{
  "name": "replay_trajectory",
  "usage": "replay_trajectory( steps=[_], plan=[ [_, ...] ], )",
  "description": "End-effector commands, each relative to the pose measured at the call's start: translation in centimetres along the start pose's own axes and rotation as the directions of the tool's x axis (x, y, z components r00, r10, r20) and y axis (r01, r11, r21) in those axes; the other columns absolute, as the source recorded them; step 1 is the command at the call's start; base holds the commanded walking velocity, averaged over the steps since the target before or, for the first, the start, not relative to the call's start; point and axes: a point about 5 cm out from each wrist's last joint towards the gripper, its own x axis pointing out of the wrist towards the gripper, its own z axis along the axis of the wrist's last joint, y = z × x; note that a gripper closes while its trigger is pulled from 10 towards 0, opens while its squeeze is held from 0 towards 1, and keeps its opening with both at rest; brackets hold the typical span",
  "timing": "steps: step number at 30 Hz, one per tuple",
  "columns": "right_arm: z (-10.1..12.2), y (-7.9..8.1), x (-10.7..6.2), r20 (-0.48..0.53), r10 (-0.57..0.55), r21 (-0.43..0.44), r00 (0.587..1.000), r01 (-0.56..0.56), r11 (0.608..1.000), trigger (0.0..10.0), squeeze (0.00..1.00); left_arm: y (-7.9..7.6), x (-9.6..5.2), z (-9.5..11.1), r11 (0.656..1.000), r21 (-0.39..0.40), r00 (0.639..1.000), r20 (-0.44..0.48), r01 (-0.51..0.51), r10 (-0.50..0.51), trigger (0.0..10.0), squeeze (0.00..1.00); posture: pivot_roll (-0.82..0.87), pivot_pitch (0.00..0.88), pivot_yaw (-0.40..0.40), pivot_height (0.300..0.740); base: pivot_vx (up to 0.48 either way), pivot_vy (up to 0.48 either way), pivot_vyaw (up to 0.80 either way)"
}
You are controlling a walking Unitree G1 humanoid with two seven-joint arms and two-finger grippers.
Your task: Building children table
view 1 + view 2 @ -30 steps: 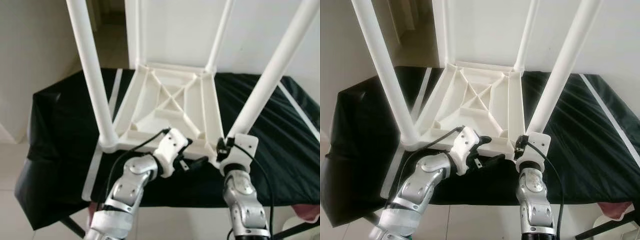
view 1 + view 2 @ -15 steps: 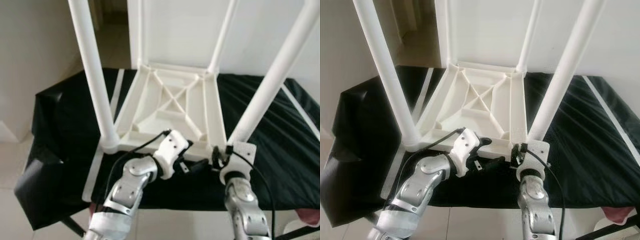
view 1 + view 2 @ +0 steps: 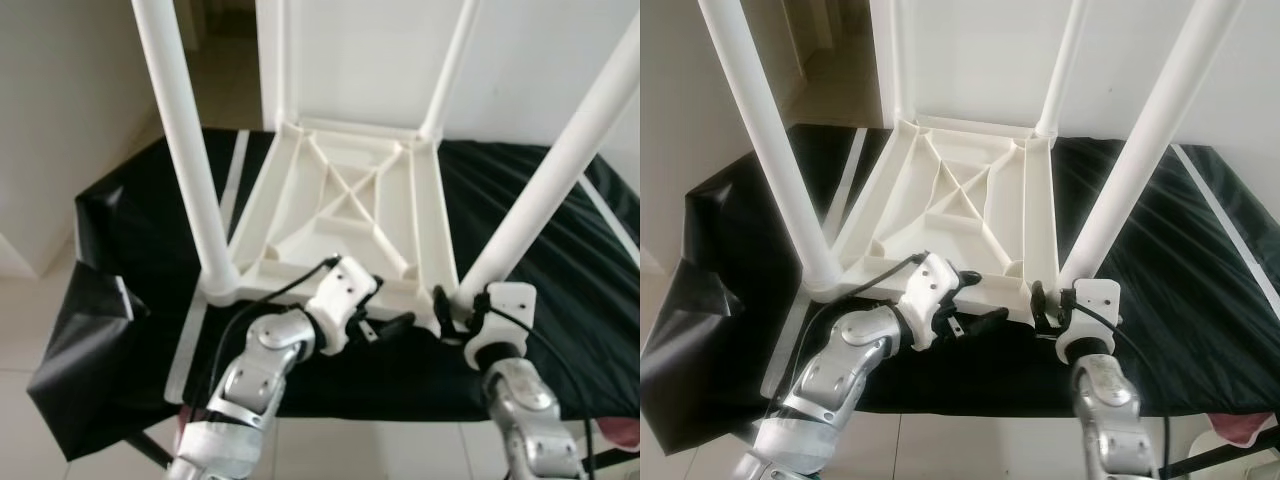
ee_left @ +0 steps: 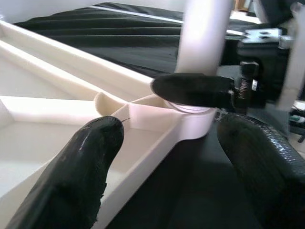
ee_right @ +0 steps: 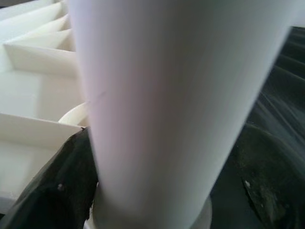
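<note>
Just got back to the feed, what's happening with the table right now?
The white children's table lies upside down on a black-covered surface, with legs standing up from its corners. The right gripper is closed around the base of the near right leg, where it meets the frame. The left gripper is open, straddling the table's near edge beside that corner.

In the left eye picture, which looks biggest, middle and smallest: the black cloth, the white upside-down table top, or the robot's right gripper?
1. black cloth
2. upside-down table top
3. right gripper, smallest, even though it is nearest the camera.
</note>
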Motion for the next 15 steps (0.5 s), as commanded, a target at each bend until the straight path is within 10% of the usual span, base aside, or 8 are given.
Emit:
replay_trajectory(
  steps=[1,5,6,15],
  plan=[
    [0.4,-1.1,0.3,0.016,0.042,-0.006,0.999,-0.042,0.999,10.0,1.00,-0.1,0.0,-0.1,1.000,-0.013,1.000,-0.004,-0.016,0.016,10.0,0.00,0.02,0.000,-0.040,0.740,0.000,0.000,0.00],
    [0.9,-1.8,0.7,0.017,0.172,-0.037,0.985,-0.172,0.984,10.0,1.00,-0.1,0.0,-0.1,1.000,-0.011,1.000,-0.006,-0.014,0.014,10.0,0.00,0.02,0.000,-0.034,0.740,0.000,0.000,0.00],
    [1.2,-1.7,1.0,0.012,0.261,-0.060,0.965,-0.260,0.964,10.0,0.00,0.0,0.0,-0.1,1.000,-0.007,1.000,-0.007,-0.012,0.012,10.0,0.00,0.02,0.000,-0.031,0.740,0.000,0.000,0.00],
    [1.2,-1.4,1.7,-0.053,0.449,-0.153,0.892,-0.451,0.879,10.0,0.00,0.5,0.2,0.3,1.000,0.000,1.000,0.001,-0.023,0.023,10.0,0.00,0.02,0.000,-0.034,0.740,0.000,0.000,0.00]
  ],
)
